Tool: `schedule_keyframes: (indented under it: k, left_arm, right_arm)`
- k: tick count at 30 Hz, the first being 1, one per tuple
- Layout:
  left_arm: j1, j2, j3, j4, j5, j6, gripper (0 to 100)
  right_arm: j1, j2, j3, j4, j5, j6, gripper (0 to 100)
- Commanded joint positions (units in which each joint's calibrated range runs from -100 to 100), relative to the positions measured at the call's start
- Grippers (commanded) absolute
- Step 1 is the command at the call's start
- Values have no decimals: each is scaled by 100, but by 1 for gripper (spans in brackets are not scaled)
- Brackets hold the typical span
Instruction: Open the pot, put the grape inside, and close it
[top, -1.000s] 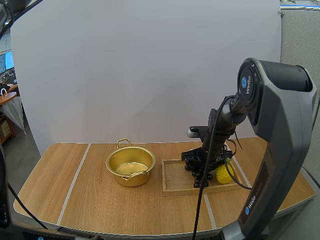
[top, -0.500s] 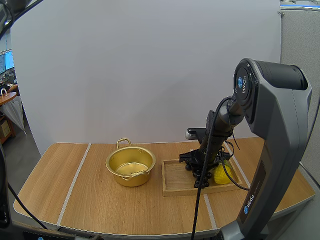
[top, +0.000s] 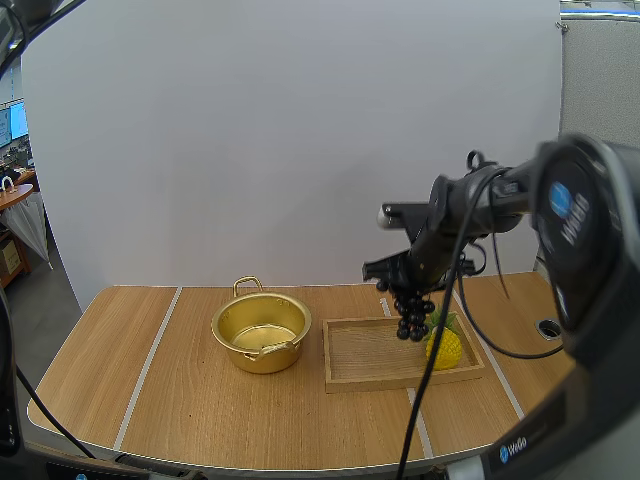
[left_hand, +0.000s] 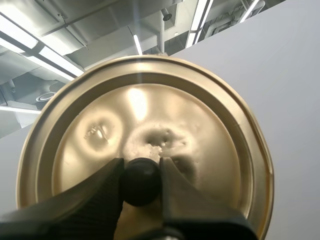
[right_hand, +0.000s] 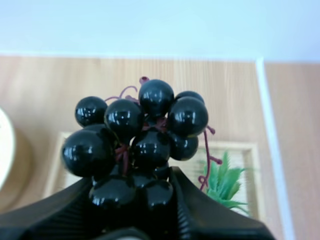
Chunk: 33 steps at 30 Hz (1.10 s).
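The right hand (top: 405, 288) has risen off the wooden tray (top: 358, 365) since a second ago, and the bunch of grapes (top: 412, 318) has gone up with it. The dark berries now hang in the air over the tray's right half, clear of its floor and just above the yellow fruit (top: 444, 348) at the tray's right end. In the right wrist view, the two black fingers press in on the bunch's nearest berries from either side, gripping it. The left hand (left_hand: 141, 184) pinches the black knob (left_hand: 141, 175) of the lid (left_hand: 210, 130) between its fingertips and holds the lid in the air.

The pot (top: 262, 332) stands open on the table (top: 190, 400), left of the tray and apart from it, a little left of midway between the left and right edges. A narrow strip of bare wood separates pot and tray. Wide open room lies toward the table's left edge and along its near edge.
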Motion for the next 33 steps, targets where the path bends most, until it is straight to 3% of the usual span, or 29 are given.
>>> schedule_keyframes:
  k: [1, 8, 12, 19, 24, 33]
  left_arm:
    - [0, -56, -58, -16, -251, -86, 0]
    - [0, -56, -58, -16, -251, -86, 0]
    - [0, -56, -58, -16, -251, -86, 0]
    - [0, -56, -58, -16, -251, -86, 0]
    - [0, -56, -58, -16, -251, -86, 0]
    - [0, -56, -58, -16, -251, -86, 0]
  right_arm:
    - [113, -577, -438, -18, 706, -67, 0]
    - [655, -992, -1431, 266, 1816, -174, 0]
    - [1185, -964, -1766, 389, 1878, -174, 0]
    - [1932, -232, -2146, 399, 1862, -48, 0]
    - [2141, 572, -2372, 368, 1781, -27, 0]
    - [2158, 1684, -2393, 368, 1110, -140, 0]
